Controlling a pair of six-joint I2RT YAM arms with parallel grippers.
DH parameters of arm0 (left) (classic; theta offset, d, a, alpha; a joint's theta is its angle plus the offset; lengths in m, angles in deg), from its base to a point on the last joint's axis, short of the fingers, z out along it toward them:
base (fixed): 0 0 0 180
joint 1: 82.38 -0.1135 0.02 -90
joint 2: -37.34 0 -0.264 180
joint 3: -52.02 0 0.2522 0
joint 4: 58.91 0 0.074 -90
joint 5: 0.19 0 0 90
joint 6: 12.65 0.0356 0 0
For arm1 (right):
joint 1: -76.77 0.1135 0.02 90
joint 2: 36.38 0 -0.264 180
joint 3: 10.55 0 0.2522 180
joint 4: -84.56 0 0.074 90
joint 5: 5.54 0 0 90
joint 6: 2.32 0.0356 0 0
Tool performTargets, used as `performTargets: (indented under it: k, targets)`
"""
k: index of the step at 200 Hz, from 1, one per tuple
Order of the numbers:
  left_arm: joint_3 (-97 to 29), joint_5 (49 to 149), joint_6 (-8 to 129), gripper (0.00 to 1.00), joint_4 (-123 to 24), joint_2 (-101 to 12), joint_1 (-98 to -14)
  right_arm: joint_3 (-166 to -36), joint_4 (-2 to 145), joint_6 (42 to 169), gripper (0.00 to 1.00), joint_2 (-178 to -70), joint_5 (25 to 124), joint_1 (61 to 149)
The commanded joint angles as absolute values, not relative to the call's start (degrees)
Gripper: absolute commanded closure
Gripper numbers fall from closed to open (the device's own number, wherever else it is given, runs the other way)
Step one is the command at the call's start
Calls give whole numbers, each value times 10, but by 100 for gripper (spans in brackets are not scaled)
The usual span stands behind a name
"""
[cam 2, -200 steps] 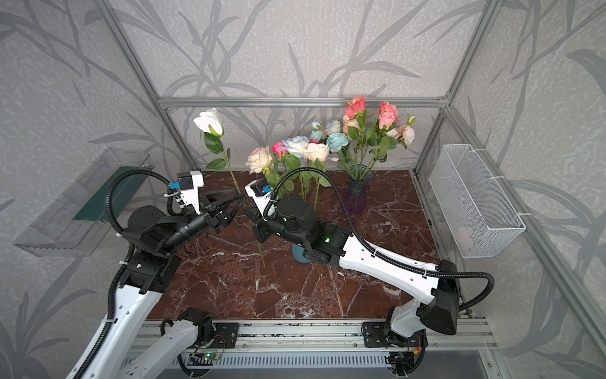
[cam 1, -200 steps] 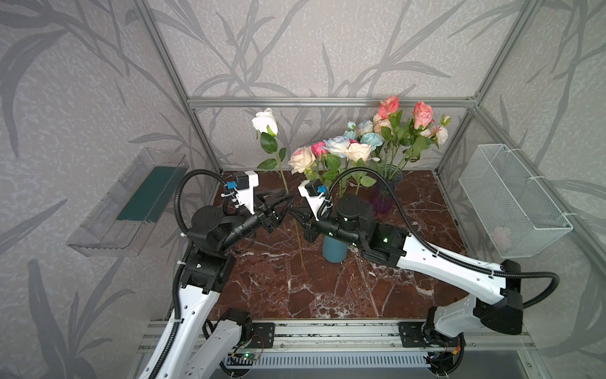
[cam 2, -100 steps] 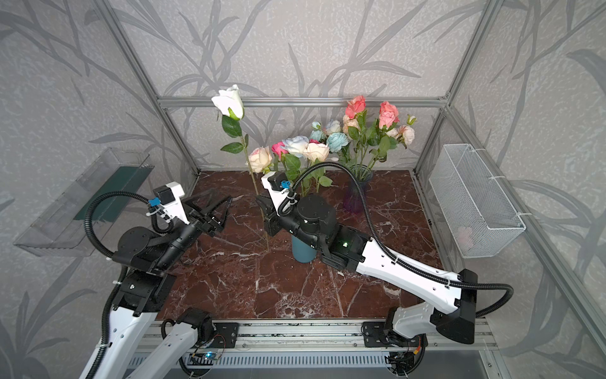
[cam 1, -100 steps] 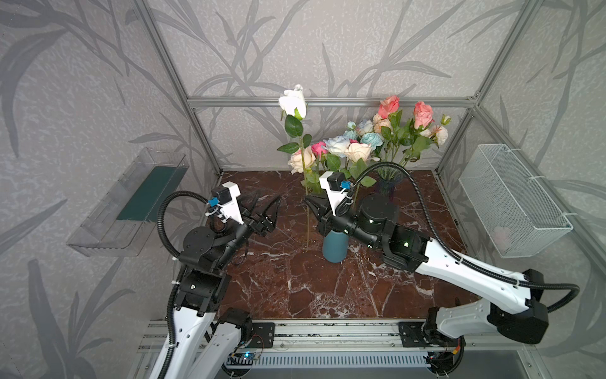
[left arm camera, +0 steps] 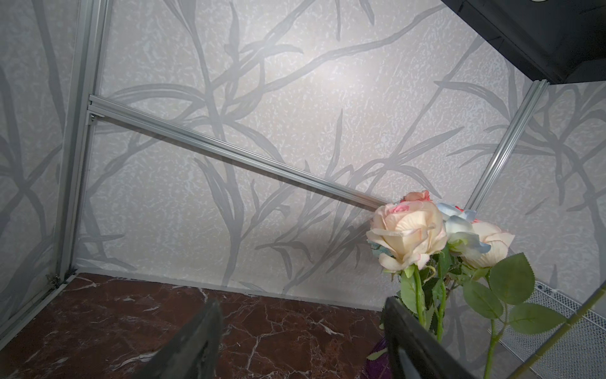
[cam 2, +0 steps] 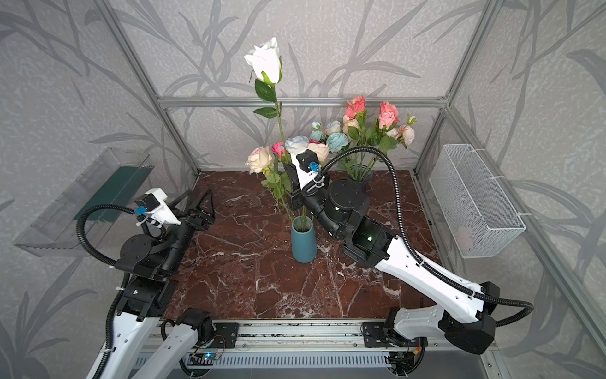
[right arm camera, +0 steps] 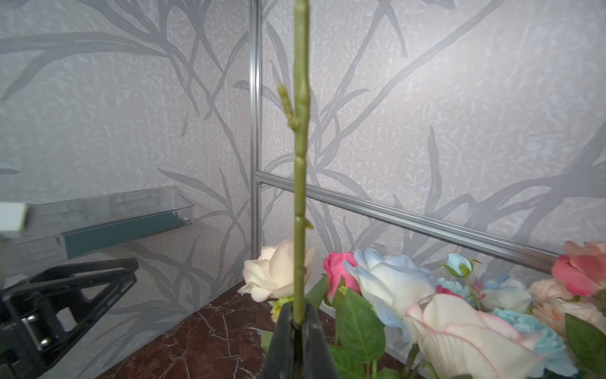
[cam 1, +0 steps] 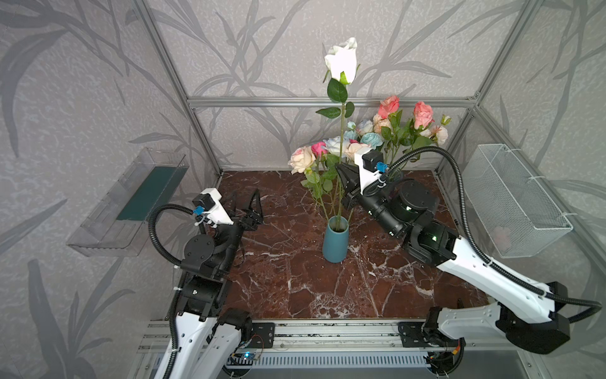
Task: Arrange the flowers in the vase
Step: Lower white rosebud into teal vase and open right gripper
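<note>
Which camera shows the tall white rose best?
Both top views: each shows the white rose whole, bloom, leaves and stem, over the blue vase, with the right hand shut on the stem. The right wrist view shows only the pinched stem. In the left wrist view I cannot pick it out.

My left gripper [cam 1: 245, 197] has spread its jaws wider and pulled back to the left, well apart from the long green stem [cam 1: 341, 154] it was beside. My right gripper [right arm camera: 296, 323], clamped on that stem, has swung right and up. The white artificial rose [cam 1: 341, 59] no longer leans left but stands nearly upright, high above the other blooms [cam 1: 367, 139]. The stem's lower end has left the red-brown marble tabletop [cam 1: 288, 262] for the mouth of the teal ceramic vase [cam 1: 335, 244].
</note>
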State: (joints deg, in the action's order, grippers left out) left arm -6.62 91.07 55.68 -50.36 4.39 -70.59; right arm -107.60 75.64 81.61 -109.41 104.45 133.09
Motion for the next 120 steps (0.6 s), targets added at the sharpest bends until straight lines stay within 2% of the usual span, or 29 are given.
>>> performTargets:
  k: [1, 120]
  targets:
    - [-65, 904, 549, 22, -522, 40, -711, -1054, 756, 810, 98, -1084, 1070, 1316]
    - [-70, 923, 539, 23, -518, 18, -716, -894, 780, 949, 98, -1068, 1044, 1294]
